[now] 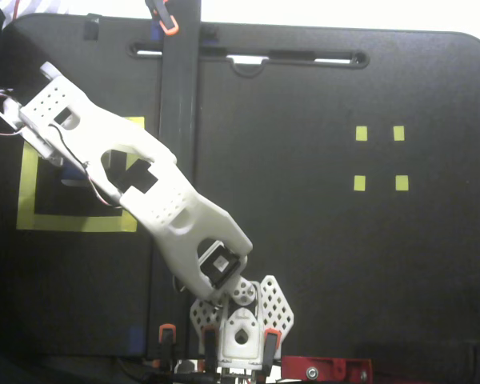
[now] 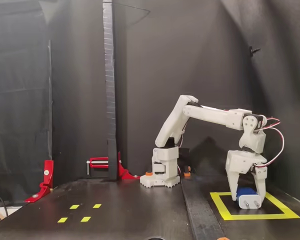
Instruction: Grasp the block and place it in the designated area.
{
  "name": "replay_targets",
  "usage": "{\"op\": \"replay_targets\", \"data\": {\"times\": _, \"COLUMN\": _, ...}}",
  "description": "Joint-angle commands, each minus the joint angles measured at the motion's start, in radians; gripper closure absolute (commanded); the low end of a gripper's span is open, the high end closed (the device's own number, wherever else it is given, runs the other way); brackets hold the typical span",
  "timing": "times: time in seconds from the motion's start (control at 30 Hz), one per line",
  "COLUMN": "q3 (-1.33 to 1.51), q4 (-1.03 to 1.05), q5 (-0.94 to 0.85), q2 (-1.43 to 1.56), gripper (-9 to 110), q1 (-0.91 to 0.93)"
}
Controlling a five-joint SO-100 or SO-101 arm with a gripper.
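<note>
Gripper (image 2: 250,200) clenched on the block (image 2: 245,191), fingers pointing down, tips at or just above the counter (image 2: 140,210) w/ the block inside the designated area (image 2: 225,212). In the top-down fixed view the arm (image 1: 136,184) covers part of the block; only the yellow square's (image 1: 28,192) left and bottom edges and top-right corner show.

black curtain walls (image 2: 65,75) | black tabletop (image 1: 320,264) | dark upright post (image 2: 108,90) | dim light

text: none readable | labels: none | numbers: none | both fixed views checked
</note>
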Motion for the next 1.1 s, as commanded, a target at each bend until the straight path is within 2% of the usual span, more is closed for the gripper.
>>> {"op": "replay_targets", "data": {"times": 0.0, "q3": 0.003, "q4": 0.002, "q5": 0.005, "q2": 0.000, "gripper": 79, "q1": -0.011}}
{"op": "replay_targets", "data": {"times": 0.27, "q3": 0.003, "q4": 0.015, "q5": 0.000, "q2": 0.003, "gripper": 76, "q1": -0.014}}
{"op": "replay_targets", "data": {"times": 0.33, "q3": 0.003, "q4": 0.018, "q5": 0.000, "q2": 0.003, "gripper": 68, "q1": -0.014}}
{"op": "replay_targets", "data": {"times": 0.4, "q3": 0.003, "q4": 0.025, "q5": -0.006, "q2": 0.006, "gripper": 53, "q1": -0.014}}
{"op": "replay_targets", "data": {"times": 1.07, "q3": 0.002, "q4": 0.057, "q5": -0.034, "q2": 0.081, "gripper": 52, "q1": 0.005}}
